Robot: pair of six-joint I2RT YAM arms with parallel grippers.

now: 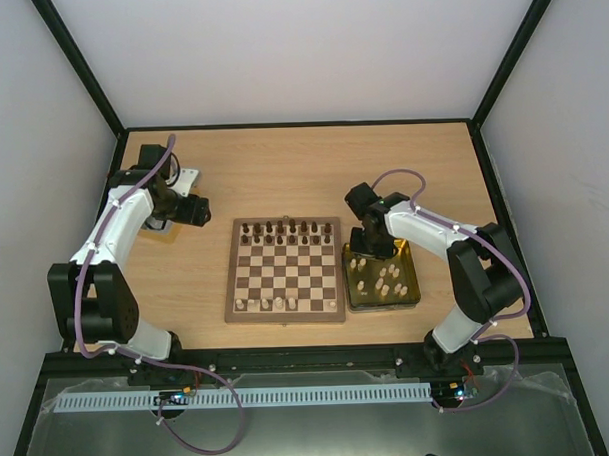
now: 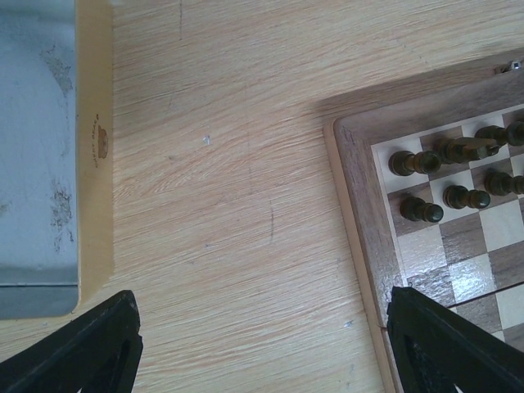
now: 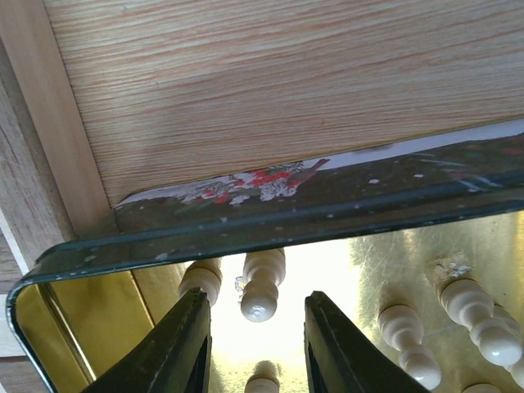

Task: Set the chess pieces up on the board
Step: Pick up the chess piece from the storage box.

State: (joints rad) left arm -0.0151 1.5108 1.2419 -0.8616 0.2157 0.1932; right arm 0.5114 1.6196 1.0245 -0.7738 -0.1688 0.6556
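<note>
My left tool (image 2: 262,348) hangs wide open and empty over the bare surface (image 2: 229,164), with a grey tray (image 2: 37,147) to its left and the board (image 1: 284,271) to its right. Dark pieces (image 1: 283,229) stand upright along the board's far rows, and a few cream pieces (image 1: 270,303) stand on its near row. Right of the board, my right tool (image 3: 255,336) is over the gold tray (image 3: 155,241), jaws partly open and gripping nothing. One cream piece (image 3: 262,286) stands upright in line with the gap. Others stand beside it.
</note>
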